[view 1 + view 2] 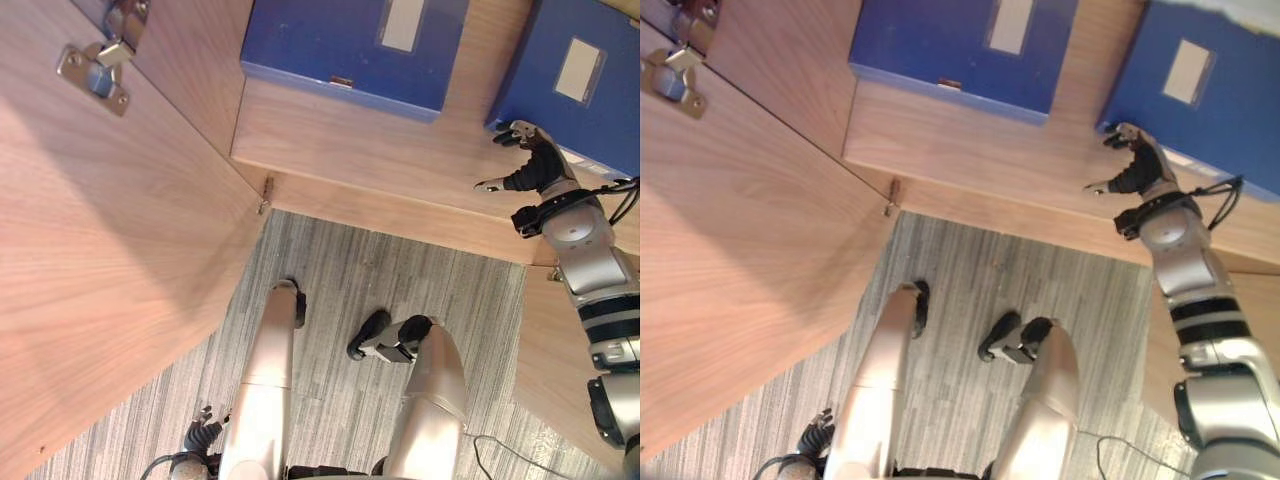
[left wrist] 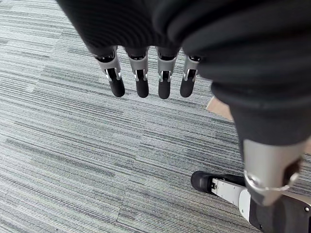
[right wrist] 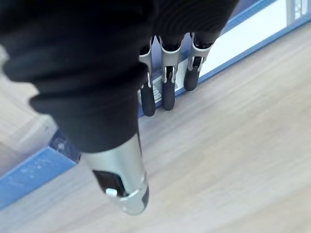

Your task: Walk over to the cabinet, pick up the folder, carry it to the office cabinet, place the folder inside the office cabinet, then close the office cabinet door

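"On the cabinet shelf (image 1: 370, 150), right of centre: which item is the task's folder?"

"Probably the blue folder (image 1: 590, 80) at the right, lying flat on the wood. A second blue folder (image 1: 350, 50) lies close beside it, toward the door side. The right hand (image 1: 535, 165) sits at the near corner of the first, fingers (image 3: 167, 92) loosely extended with the thumb spread, gripping nothing. Whether the tips touch the folder's edge cannot be told."

"And the other hand?"

"The left hand (image 1: 200, 435) hangs low over the grey carpet (image 1: 340, 280), fingers (image 2: 141, 80) straight, empty."

"What could go wrong from here?"

"As a judgement: if the hand draws back with a fingertip caught on the folder's edge, it may drag the folder toward the shelf front. The wooden door (image 1: 110, 250) stands wide open on its metal hinge (image 1: 95, 70). Swinging it shut while the arm or a shifted folder crosses the opening would jam it."

"Any writing?"

"Each folder carries a pale rectangular label. They look blank. Small print on the nearer folder's edge is too small to read."
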